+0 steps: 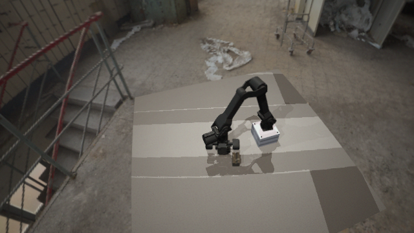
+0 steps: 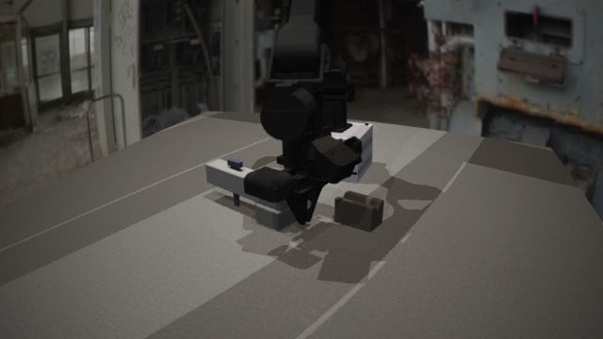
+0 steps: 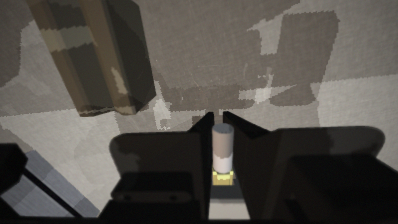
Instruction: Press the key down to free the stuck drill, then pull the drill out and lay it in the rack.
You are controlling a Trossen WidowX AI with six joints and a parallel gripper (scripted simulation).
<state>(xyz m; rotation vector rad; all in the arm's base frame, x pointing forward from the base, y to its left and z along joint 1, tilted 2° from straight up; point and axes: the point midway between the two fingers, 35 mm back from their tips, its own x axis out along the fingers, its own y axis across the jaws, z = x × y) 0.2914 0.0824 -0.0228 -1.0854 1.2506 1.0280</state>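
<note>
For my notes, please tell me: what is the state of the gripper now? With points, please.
Gripper (image 2: pixel 305 221) (image 3: pixel 217 116): closed on the drill (image 3: pixel 223 150), holding its pale round shaft between the fingers.

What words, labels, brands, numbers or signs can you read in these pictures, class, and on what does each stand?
None can be read.
Graffiti-like marks on the pale pillar: too blurred to read.
No lettering shows on the arm, drill or rack.
</note>
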